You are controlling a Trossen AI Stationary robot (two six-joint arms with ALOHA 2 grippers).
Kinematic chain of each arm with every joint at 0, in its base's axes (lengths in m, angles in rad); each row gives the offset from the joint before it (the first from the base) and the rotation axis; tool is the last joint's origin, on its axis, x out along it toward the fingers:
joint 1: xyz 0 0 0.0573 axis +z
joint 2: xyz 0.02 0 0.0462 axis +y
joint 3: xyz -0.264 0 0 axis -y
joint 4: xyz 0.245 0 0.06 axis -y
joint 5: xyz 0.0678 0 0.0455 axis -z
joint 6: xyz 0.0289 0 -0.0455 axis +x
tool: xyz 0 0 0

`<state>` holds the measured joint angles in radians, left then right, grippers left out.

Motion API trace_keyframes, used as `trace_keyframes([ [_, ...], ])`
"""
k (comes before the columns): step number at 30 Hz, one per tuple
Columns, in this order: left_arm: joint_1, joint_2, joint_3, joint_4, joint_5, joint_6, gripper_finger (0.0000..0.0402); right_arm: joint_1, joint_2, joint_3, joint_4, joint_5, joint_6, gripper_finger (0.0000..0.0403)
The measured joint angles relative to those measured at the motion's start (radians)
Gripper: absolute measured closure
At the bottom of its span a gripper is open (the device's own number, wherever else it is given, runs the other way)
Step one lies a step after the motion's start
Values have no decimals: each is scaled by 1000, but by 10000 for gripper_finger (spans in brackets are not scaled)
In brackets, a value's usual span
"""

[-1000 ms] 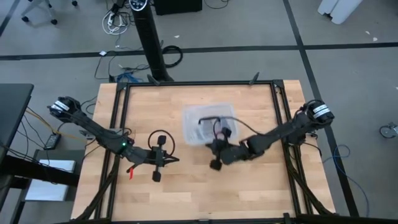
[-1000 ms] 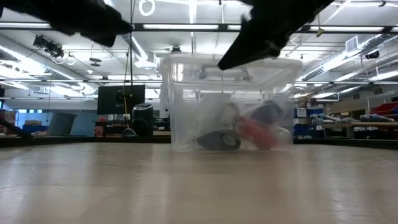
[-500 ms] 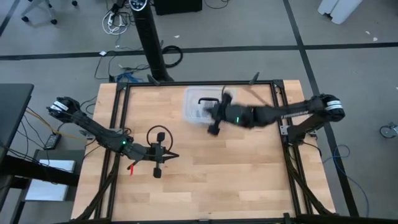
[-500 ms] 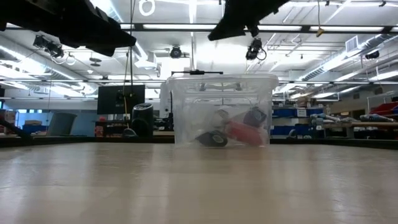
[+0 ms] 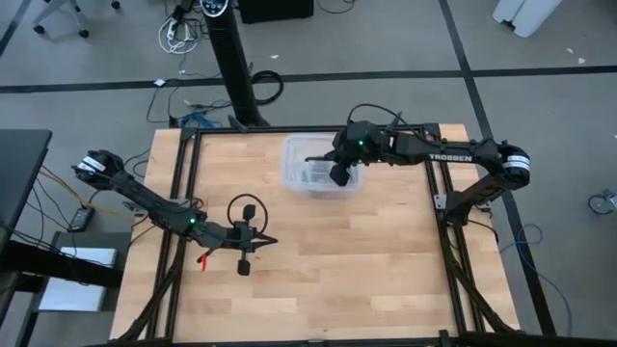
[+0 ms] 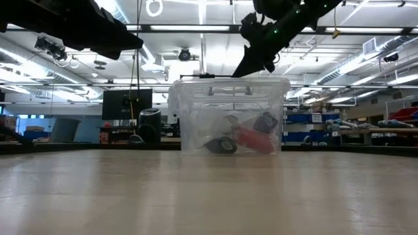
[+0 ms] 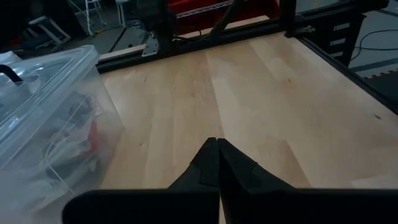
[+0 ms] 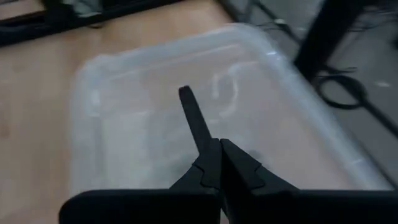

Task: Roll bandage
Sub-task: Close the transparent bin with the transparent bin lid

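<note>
Nearest me, my left gripper (image 5: pixel 258 242) hangs over the front left of the wooden table (image 5: pixel 386 270), fingers clenched on nothing. Farther back, my right gripper (image 5: pixel 339 175) hovers over the clear tub (image 5: pixel 294 172) near the far edge, also clenched and empty. I can't pick out the bandage among the things inside.

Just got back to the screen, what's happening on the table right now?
The right end effector, shut and empty, hovers over the lidded clear plastic tub at the table's far edge, above its black handle. The left end effector, also shut, waits over bare wood on the near left. No loose bandage shows; the tub's contents are unclear.
</note>
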<state>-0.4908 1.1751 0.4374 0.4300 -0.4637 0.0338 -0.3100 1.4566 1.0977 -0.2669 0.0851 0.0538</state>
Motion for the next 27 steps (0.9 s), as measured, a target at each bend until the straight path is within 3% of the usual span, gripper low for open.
trace_keyframes([
  [9, 0, 0, 0, -2, 0, -10, 401, 40, -4, 0, -7, -214, 25, 403],
  [12, 0, 0, 0, -1, -14, -11, 401, 83, -19, 0, 1, -179, 20, 403],
  [17, 0, 0, 0, -1, -31, -12, 401, 143, -20, 0, 20, 182, -46, 403],
  [22, 0, 0, 0, -2, -32, -16, 401, 137, 35, 0, 12, 77, -10, 403],
  [27, 0, 1, 0, -2, -32, -16, 401, 150, 94, 3, 14, 76, 4, 403],
])
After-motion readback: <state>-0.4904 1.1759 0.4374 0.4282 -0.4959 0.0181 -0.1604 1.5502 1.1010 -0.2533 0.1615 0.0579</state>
